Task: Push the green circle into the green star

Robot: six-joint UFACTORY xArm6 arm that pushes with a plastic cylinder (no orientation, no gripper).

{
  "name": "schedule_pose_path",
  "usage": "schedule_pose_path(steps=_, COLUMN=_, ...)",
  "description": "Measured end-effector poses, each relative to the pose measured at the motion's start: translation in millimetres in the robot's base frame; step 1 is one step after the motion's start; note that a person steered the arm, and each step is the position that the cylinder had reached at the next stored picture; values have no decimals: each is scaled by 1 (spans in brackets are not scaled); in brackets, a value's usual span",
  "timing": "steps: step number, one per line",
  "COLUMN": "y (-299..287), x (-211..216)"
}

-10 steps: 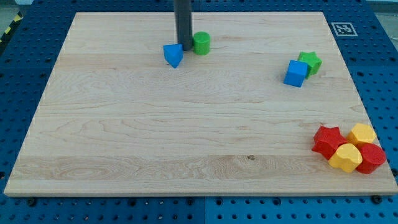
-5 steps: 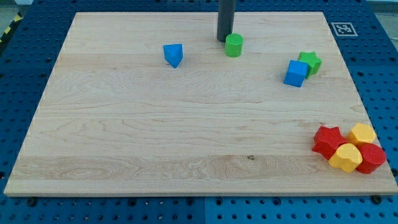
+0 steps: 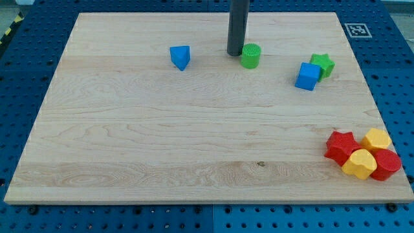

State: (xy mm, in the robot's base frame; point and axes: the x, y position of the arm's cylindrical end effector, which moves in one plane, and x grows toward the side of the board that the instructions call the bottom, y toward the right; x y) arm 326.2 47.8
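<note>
camera view has my tip (image 3: 234, 54) planted right against the view's left side of the green circle (image 3: 250, 56), which makes sense since the green star (image 3: 323, 65) sits off toward the view's right, so i'm behind the circle for a rightward shove. no gripper on this rig, just a bare rod holding nothing, and the circle is on the counter (image 3: 194, 142) well short of the star. annoyingly the blue cube (image 3: 307, 76) is touching the star's lower-left, so it'll probably get bumped first.

The green circle (image 3: 251, 56) stood upright, touching my tip (image 3: 234, 54) on its right; the green star (image 3: 323, 65) lay well apart, farther right.
</note>
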Motion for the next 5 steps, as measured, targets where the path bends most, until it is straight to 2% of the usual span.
schedule_pose_path(steps=2, y=13, x=12)
schedule_pose_path(steps=5, y=114, x=41)
